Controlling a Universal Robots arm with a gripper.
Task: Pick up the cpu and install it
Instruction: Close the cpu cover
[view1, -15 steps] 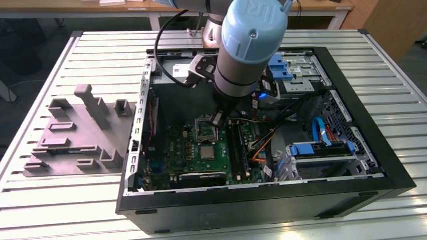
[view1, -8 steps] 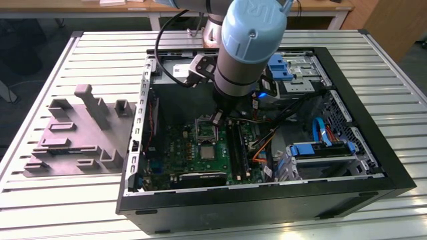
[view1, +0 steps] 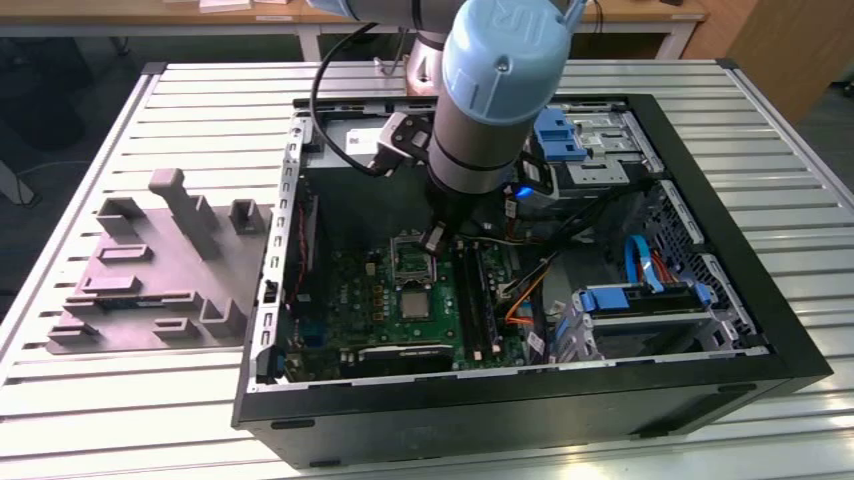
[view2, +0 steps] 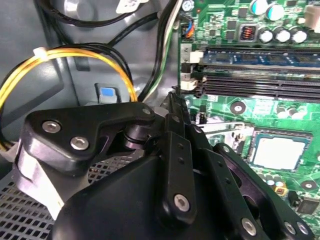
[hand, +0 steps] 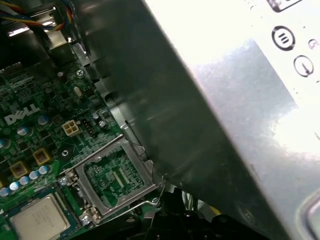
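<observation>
Hovering inside the open case (view1: 747, 300), the hand (view2: 175, 102) has its fingers drawn together to a narrow tip with nothing held, near the raised socket frame (hand: 117, 177). The cpu (view1: 416, 301) already sits flat in its socket on the green board (view1: 360, 330), just beside the hand. The case lies on the tabletop (view1: 200, 90), next to a grey fixture (view1: 154, 270).

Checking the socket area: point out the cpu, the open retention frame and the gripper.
cpu (view2: 278, 150), second wrist view, middle of its silver top.
retention frame (hand: 100, 152), first wrist view, its metal bar.
gripper (view2: 172, 97), second wrist view, its fingertips.
</observation>
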